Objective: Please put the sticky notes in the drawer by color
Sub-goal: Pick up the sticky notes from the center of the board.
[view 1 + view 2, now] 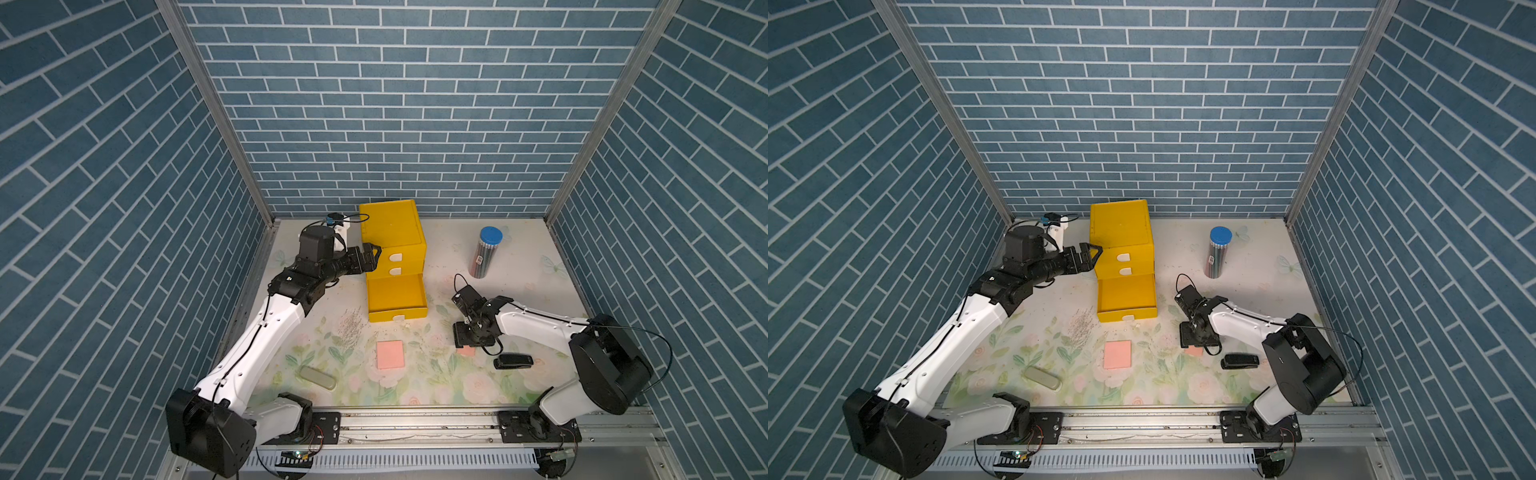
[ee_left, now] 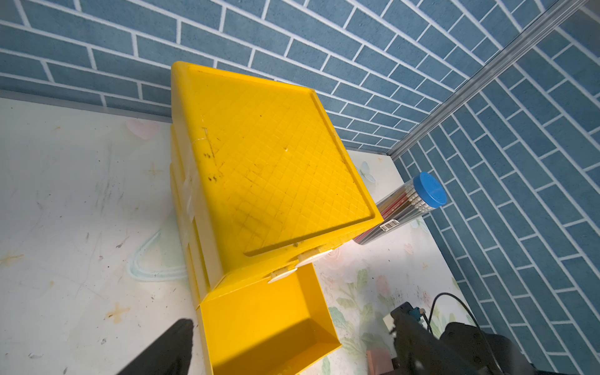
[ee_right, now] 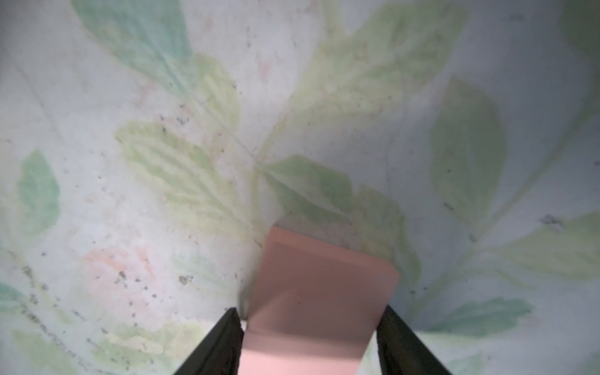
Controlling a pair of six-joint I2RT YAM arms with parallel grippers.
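Right gripper (image 3: 311,313) straddles the salmon-pink rectangular paper sticky-note pad (image 3: 319,285) flat on the floral mat (image 3: 162,162), jaws at opposite edges; pinching or not, I cannot tell. Looks light, thin, bendy: squeeze edges gently. Left gripper (image 1: 375,257) gapes beside the yellow plastic drawer cabinet (image 1: 392,232).

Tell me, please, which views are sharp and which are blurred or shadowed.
Both top views are sharp and evenly lit; the left wrist view is crisp, with part shadow inside the open drawer; the right wrist view is soft, the pink sticky note and the mat blurred.
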